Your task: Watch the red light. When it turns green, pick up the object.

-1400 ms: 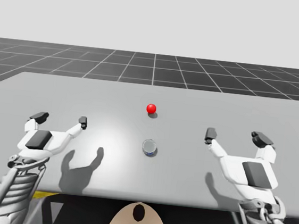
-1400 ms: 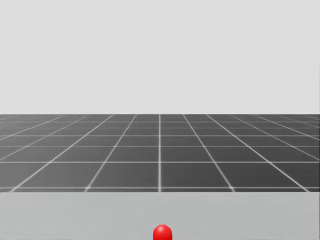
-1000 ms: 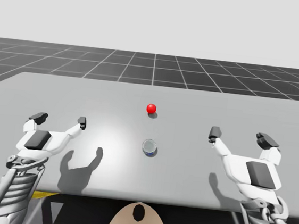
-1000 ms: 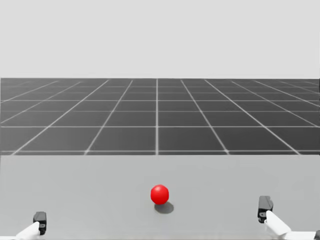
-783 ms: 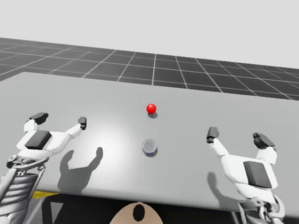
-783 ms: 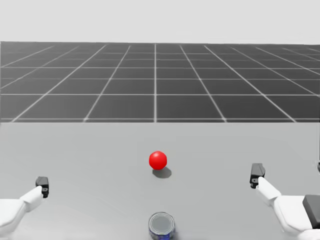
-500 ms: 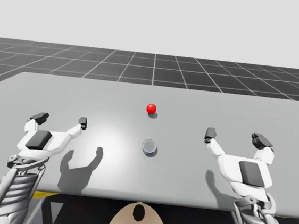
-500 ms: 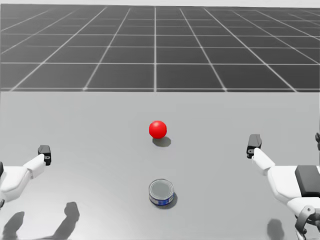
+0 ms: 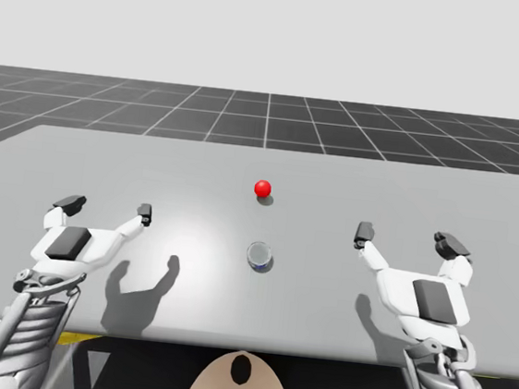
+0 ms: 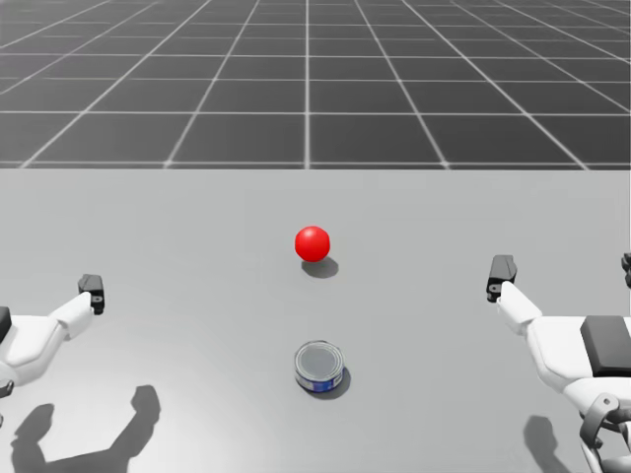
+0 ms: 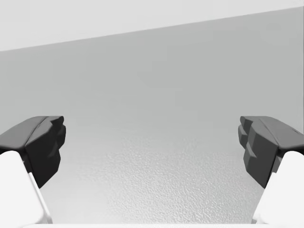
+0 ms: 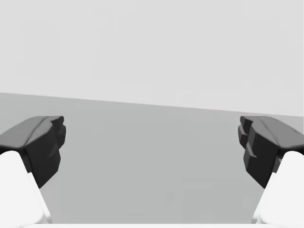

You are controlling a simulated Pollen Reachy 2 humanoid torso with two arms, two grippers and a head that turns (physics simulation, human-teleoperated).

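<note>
A red ball light (image 9: 262, 188) (image 10: 313, 243) glows red at the table's middle, toward the far side. Nearer to me stands a short round can (image 9: 259, 254) (image 10: 319, 366) with a grey lid and blue side. My left gripper (image 9: 107, 206) (image 11: 152, 147) hovers open over the table's left part, well to the left of the can. Open as well, my right gripper (image 9: 408, 236) (image 12: 152, 147) hangs to the right of the can, with nothing between its fingers.
The grey table (image 9: 196, 179) stretches wide around the can and the light. Its far edge meets a dark gridded floor (image 10: 296, 89). Both arms cast shadows on the tabletop near its front edge.
My head has turned downward, bringing the can and both grippers into the head view. The right arm shifted slightly. The light has stayed red.
</note>
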